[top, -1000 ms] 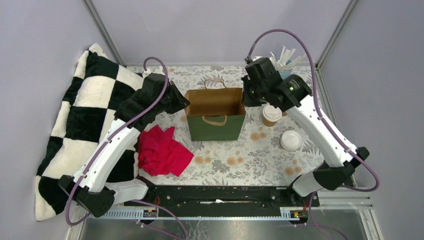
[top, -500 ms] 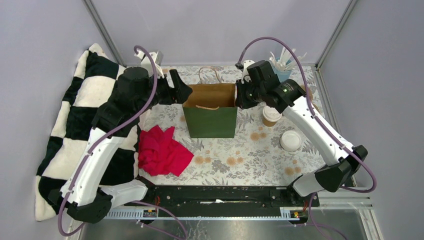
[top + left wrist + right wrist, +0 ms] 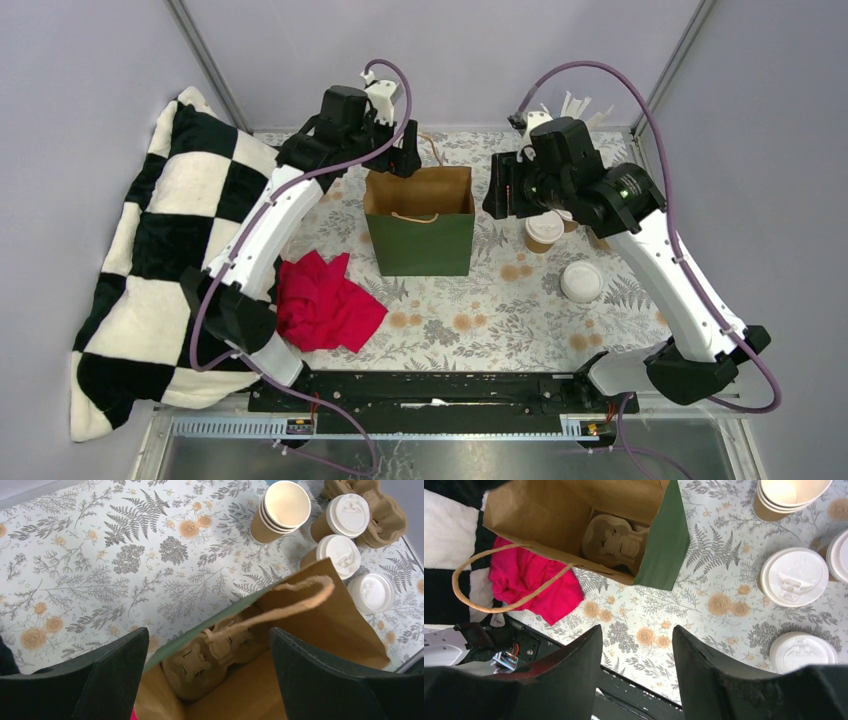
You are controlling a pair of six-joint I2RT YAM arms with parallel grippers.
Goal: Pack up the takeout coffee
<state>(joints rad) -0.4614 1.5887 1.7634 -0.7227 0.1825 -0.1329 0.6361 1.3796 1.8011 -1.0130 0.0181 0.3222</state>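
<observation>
The green paper bag (image 3: 421,240) stands open mid-table, with a pulp cup carrier (image 3: 200,662) lying on its bottom. The takeout coffee stands to its right: one lidded kraft cup (image 3: 543,230) beside the bag and another lidded one (image 3: 581,281) close behind the first. The left wrist view shows two white-lidded cups (image 3: 340,555) and a stack of lids beyond the bag's rim. My left gripper (image 3: 405,160) hovers over the bag's back left corner, open (image 3: 208,640), straddling the rim and a handle without touching. My right gripper (image 3: 500,195) hangs open (image 3: 636,630) just right of the bag, holding nothing.
A red cloth (image 3: 325,300) lies left of the bag, against a black-and-white checkered blanket (image 3: 160,250). A stack of lidless cups (image 3: 280,505) and a pile of spare pulp carriers (image 3: 387,510) sit at the back right, near a cup of white sticks (image 3: 575,105).
Both grippers have opened and come off the bag's side rims. The left arm swung back and right, over the bag's rear corner. The right gripper moved only slightly.
</observation>
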